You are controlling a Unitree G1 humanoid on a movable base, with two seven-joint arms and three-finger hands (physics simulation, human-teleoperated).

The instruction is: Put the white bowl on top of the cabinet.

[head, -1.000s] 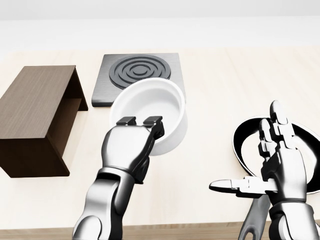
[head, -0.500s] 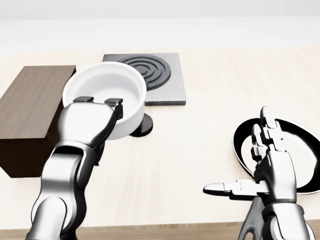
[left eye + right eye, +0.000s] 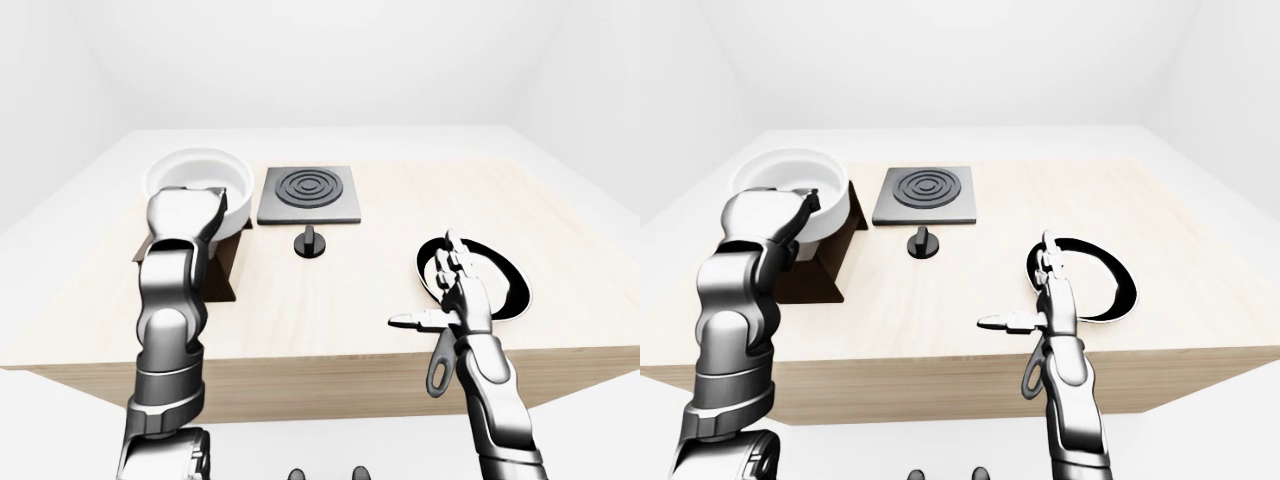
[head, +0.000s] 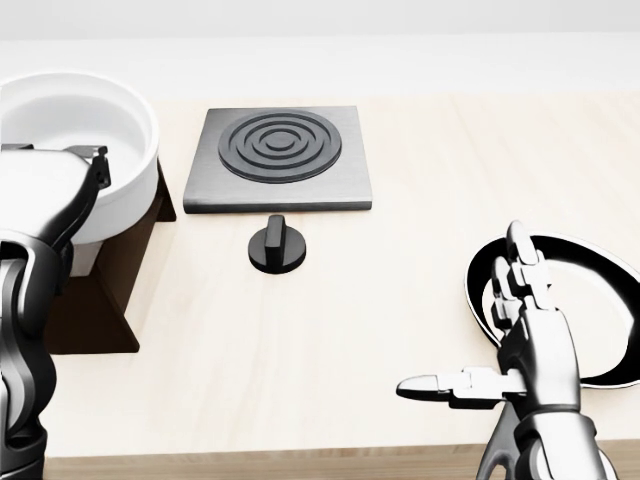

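The white bowl (image 4: pixel 75 130) is at the head view's upper left, over the dark brown cabinet (image 4: pixel 105 300), hiding most of its top. Whether the bowl rests on the cabinet I cannot tell. My left hand (image 4: pixel 70 160) is shut on the bowl's near rim, its fingers (image 4: pixel 92 155) hooked over the edge. My right hand (image 4: pixel 470 320) hovers open at the lower right, thumb pointing left, holding nothing, just beside the pan.
A grey hob plate (image 4: pixel 280 155) with black rings lies right of the cabinet, with a black knob (image 4: pixel 277 245) below it. A black pan (image 4: pixel 600 310) with a white inside sits at the right, its handle (image 3: pixel 440 370) hanging over the table edge.
My left hand has carried the bowl leftward, from beside the hob plate to over the cabinet, uncovering the black knob. The right hand has barely shifted.
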